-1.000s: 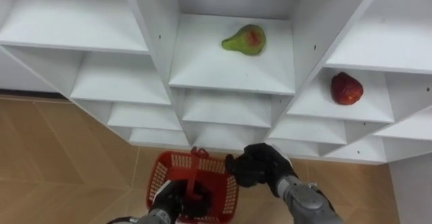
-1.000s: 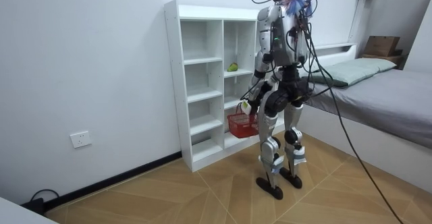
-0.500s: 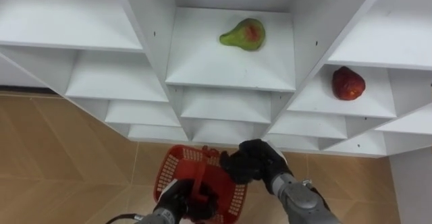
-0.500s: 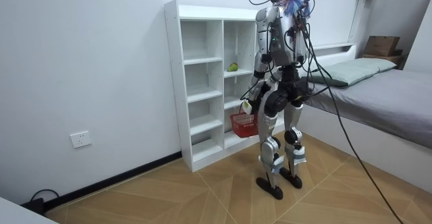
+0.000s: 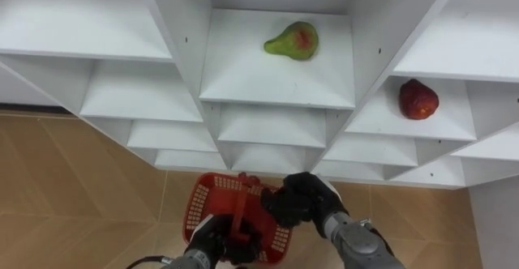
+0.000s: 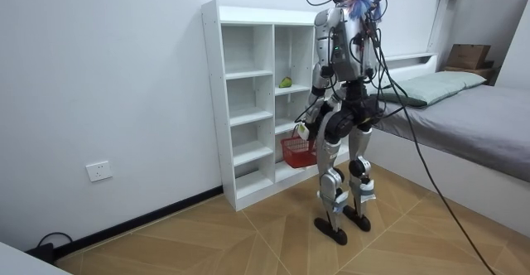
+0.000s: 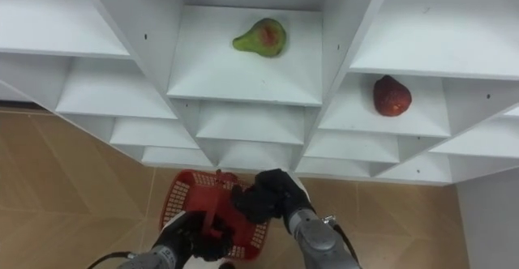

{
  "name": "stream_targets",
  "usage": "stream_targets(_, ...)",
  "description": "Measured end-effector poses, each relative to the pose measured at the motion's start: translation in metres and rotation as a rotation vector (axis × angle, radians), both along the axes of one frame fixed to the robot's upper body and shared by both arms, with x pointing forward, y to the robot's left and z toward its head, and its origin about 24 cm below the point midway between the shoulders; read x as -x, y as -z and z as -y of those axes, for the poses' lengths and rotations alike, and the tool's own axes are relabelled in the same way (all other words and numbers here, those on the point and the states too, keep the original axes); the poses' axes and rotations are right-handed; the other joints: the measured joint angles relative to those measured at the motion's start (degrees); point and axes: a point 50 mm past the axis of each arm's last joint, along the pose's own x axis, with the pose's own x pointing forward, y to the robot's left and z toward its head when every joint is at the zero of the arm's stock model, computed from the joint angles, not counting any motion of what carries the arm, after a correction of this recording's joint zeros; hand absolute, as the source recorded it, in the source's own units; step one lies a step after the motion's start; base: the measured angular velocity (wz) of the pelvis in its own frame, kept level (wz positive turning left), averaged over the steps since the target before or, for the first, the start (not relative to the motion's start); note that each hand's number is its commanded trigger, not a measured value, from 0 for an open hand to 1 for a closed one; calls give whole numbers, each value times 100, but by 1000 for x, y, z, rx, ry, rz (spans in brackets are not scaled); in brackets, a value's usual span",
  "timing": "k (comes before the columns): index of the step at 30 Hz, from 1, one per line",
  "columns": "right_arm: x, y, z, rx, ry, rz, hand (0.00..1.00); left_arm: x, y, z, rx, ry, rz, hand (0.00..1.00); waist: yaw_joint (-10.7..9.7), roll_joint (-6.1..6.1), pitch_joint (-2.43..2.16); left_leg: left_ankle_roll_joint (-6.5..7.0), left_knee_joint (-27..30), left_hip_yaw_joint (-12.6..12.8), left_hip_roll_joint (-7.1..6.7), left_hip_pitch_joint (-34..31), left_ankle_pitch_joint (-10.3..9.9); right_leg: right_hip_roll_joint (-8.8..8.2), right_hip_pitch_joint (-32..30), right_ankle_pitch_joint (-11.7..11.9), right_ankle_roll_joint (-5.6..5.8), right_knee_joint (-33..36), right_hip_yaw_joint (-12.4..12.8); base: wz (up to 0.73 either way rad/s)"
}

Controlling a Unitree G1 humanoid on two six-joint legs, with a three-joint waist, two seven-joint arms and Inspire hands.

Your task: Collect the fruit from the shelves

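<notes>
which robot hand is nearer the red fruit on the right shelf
Right. The right robot hand is below and left of the red fruit, over the red basket; the left robot hand, gripping the basket's handle, is lower and farther left.

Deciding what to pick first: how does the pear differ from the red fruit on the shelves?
The pear is green with a red patch; the red fruit is red all over. The pear tapers to a narrow end; the red fruit is rounder. Both lie on white shelves, in neighbouring compartments.
</notes>
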Motion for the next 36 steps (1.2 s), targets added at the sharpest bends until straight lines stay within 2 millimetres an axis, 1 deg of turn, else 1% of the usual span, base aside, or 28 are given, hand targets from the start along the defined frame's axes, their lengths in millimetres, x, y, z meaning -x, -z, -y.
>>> stream_targets(3, 0, 1, 0, 0, -5, -4, 100, 0, 0, 1, 2, 2, 0, 100, 3, 0, 0, 0, 0, 0, 0, 3, 0, -25, -1, 0, 0, 5, 0, 0)
stream_targets(5, 1, 1, -1, -3, -12, -5, 76, 0, 0, 1, 2, 2, 0, 100, 7, 0, 0, 0, 0, 1, 0, 6, 0, -27, 0, 0, 0, 6, 0, 0)
stream_targets(6, 1, 1, -1, -4, -15, -6, 70, 0, 0, 1, 2, 2, 0, 100, 7, 0, 0, 0, 0, 1, 0, 8, 0, -27, 0, 0, 0, 6, -1, 0)
stream_targets(7, 2, 2, -2, -10, -11, -14, 60, 0, 0, 1, 2, 2, 0, 100, 7, 0, 0, 0, 0, 1, 1, 11, 0, -27, 3, 0, 0, 6, -1, 0)
stream_targets(8, 2, 3, -2, -14, -7, -21, 22, 0, 0, 1, 2, 3, 1, 100, 7, 0, 0, 0, 0, 1, 1, 14, 0, -28, 5, 0, 0, 7, -1, 0)
stream_targets(9, 4, 5, -1, -15, -4, -37, 0, -1, 0, 1, 2, 3, 2, 100, 7, 0, 0, 0, 0, 3, 1, 15, 0, -29, 5, 0, 0, 9, -1, 0)
stream_targets(12, 6, 8, -2, -28, -8, -63, 0, -1, -1, 3, 2, 10, 4, 100, 3, 0, 0, 0, 1, 11, 1, 10, 0, -30, 0, 0, 0, 15, -2, 0)
stream_targets(20, 4, 6, -7, -61, -1, -66, 0, -5, -3, 6, 4, 27, 15, 100, 9, 12, 5, 1, 81, 21, 13, -99, 0, -30, -114, -1, -1, 113, -4, 0)
stream_targets(27, 5, 6, -8, -94, 4, -78, 0, -4, -3, 8, 20, 15, 10, 100, 1, 92, 34, 17, 97, 31, 13, -150, 9, -31, -196, -2, -2, 199, -13, 0)
stream_targets(36, 4, 6, -7, -156, 60, -93, 0, -4, -3, 12, 62, -14, 0, 100, 9, 110, 29, 20, 93, 52, 13, -146, 12, -53, -209, -2, -2, 203, 12, 0)
